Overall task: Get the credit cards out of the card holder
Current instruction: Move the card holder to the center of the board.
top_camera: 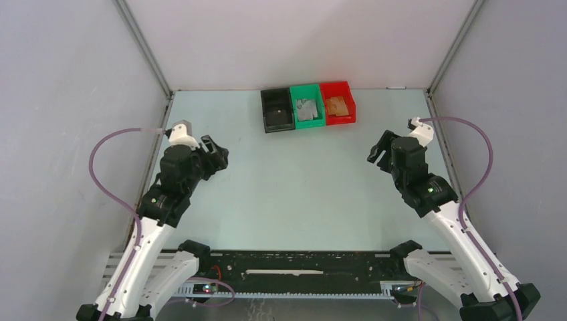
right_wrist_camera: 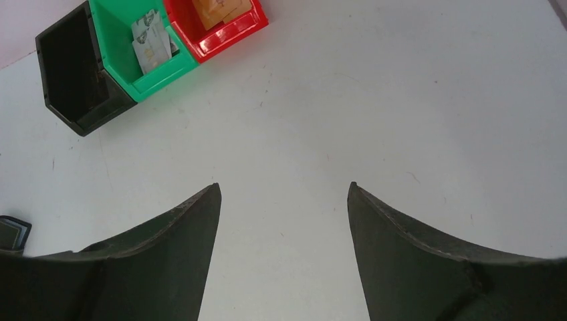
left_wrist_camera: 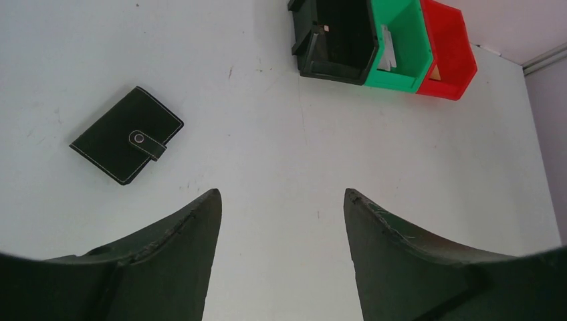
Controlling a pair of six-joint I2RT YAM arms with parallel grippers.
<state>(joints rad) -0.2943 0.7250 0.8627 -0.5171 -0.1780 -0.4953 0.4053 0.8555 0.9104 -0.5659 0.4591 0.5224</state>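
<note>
Pale table [top_camera: 294, 194], grey walls on three sides. Left gripper [left_wrist_camera: 281, 194]: fingers spread wide, holding nothing, hanging above bare table. Right gripper [right_wrist_camera: 283, 187]: likewise wide open with nothing held, above bare table on the opposite side. Card holder [left_wrist_camera: 127, 144] lies flat on the table ahead and to the left of the left gripper, apart from both fingers; it is closed, with its strap tab [left_wrist_camera: 146, 142] folded over the face and a round snap showing. The top view does not show the holder. A dark corner at the left edge of the right wrist view may be the same holder; cannot tell. At the far edge of the table three bins stand touching in a row: black bin [top_camera: 275, 110], green bin [top_camera: 306, 119], red bin [top_camera: 337, 90]. Grey-silver cards [right_wrist_camera: 152, 43] lie in the green bin, orange-tan cards [right_wrist_camera: 217, 10] in the red bin. The bins are well apart from the holder and from both grippers.
</note>
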